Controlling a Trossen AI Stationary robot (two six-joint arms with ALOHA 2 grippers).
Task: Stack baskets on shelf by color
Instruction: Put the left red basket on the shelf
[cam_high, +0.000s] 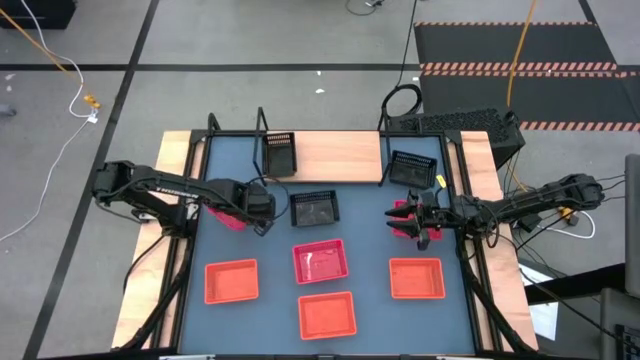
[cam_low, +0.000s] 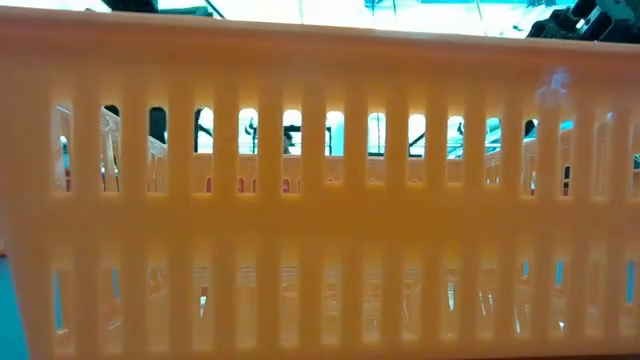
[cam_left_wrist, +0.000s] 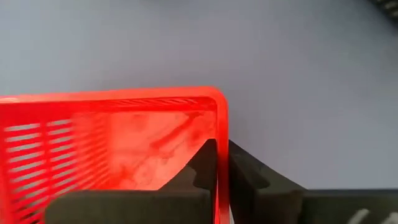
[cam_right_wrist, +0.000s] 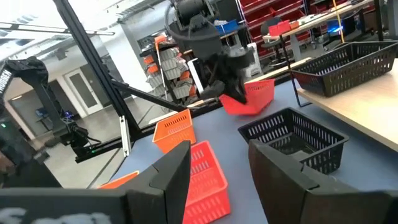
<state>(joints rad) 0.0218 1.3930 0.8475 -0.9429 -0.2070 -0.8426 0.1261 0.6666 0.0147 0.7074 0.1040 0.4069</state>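
So the left gripper is clamped on the side wall of a pink-red basket, one finger inside and one outside near a corner. From the right arm's camera that basket looks to be hanging tilted, clear of the table, over its left-middle part. What matters here is where the shelf sits. It's straight out past the gripper along the far edge of the table, with its long side running left to right. A black basket sits near its left end and another black one on the table just past its right end, with bare wood between them. My guess is the bare middle is where pink should go, so the carry would be forward and a bit toward the centre, and the left arm is the nearer one for that. The right gripper is over the right-middle of the table, fingers spread with nothing between them. A bit of pink-red shows just beside it, probably another basket, but I can't tell for sure. Still on the table are a third black basket in the middle, a pink-red one in front of it, and three orange ones along the near side.
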